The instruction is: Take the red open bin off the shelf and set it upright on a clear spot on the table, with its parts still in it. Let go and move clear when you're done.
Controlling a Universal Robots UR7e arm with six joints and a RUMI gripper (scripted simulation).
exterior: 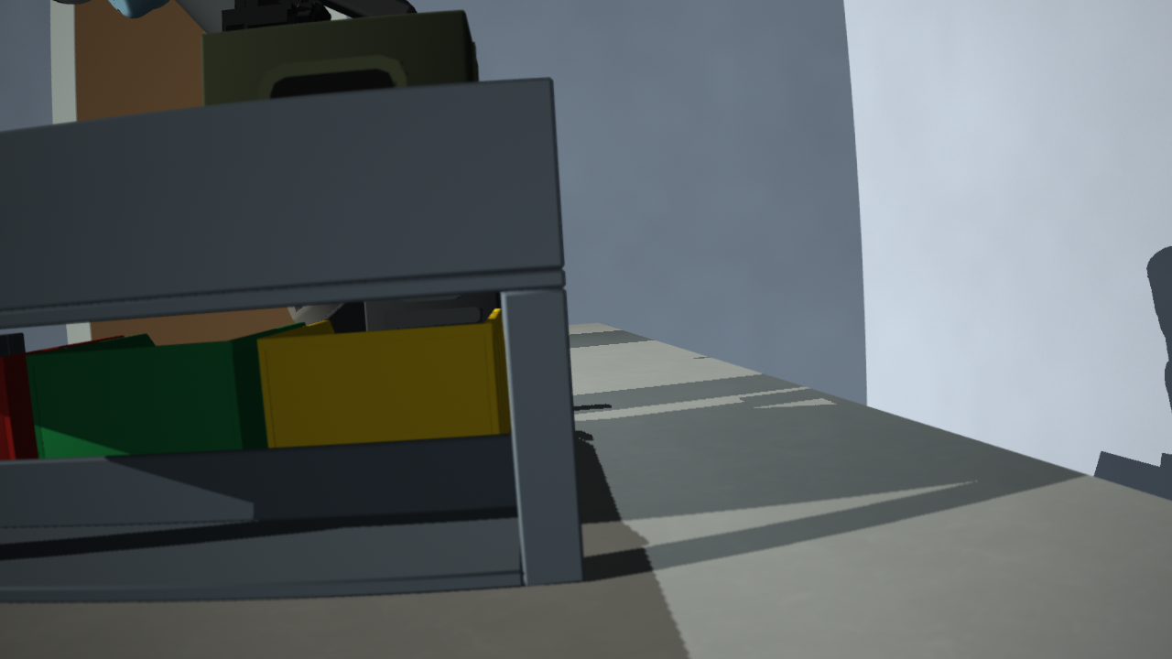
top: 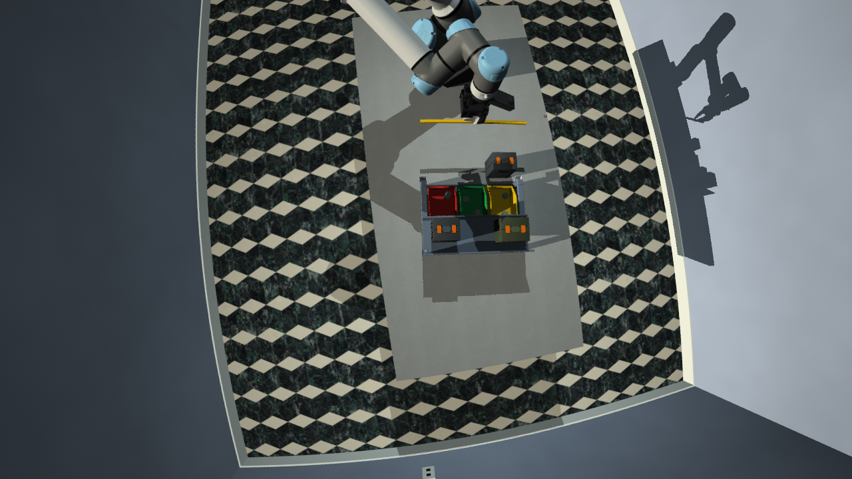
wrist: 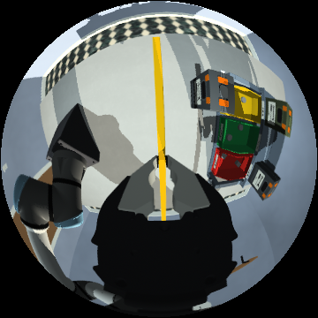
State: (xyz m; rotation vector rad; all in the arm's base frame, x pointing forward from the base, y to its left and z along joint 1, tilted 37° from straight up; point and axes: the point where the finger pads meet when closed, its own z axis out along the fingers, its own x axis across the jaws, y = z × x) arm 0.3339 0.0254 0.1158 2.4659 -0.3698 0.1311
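The red open bin [top: 441, 199] sits at the left end of the grey shelf [top: 474, 217], beside a green bin [top: 471, 199] and a yellow bin [top: 501, 199]. In the wrist view the red bin [wrist: 231, 163] holds small grey parts. My gripper [top: 476, 120] hangs over the table behind the shelf, well away from the red bin. It is shut on a long thin yellow bar [top: 472, 122], gripped near its middle; the bar also shows between the fingers in the wrist view [wrist: 161, 132]. In the low side view only a red sliver of the bin [exterior: 9, 409] shows.
Two dark cases with orange latches [top: 446, 229] [top: 513, 229] stand on the shelf's front row. A third dark case [top: 499, 163] sits on the table behind the shelf, close to the yellow bin. The table [top: 470, 297] is ringed by checkered floor.
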